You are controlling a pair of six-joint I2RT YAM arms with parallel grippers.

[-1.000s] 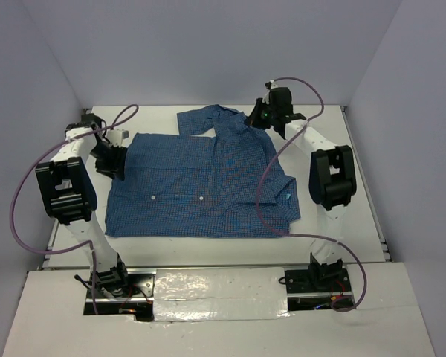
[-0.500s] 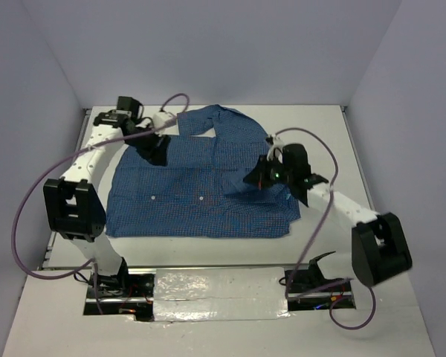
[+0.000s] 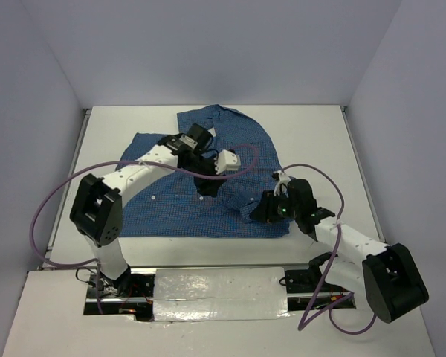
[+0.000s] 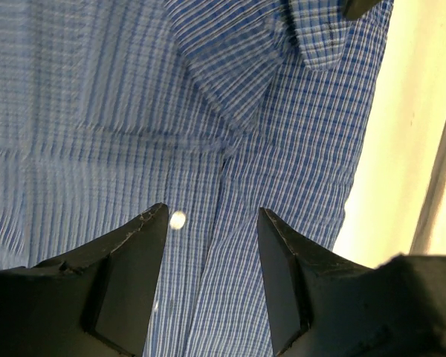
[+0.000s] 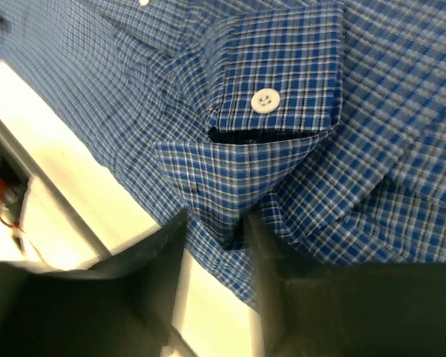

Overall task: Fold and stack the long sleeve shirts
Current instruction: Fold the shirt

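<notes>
Opening around the sleeve cuff are the right jaws (left jaws spread above).

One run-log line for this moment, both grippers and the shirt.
left gripper: open above shirt | right gripper: sleeve cuff between fingers, opening | shirt: flat on table

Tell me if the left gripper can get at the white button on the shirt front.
Probably yes. The left gripper hangs open over the blue checked shirt, and the white button shows bare between its fingers. The right gripper sits at the shirt's near-right edge, out of the way.
</notes>
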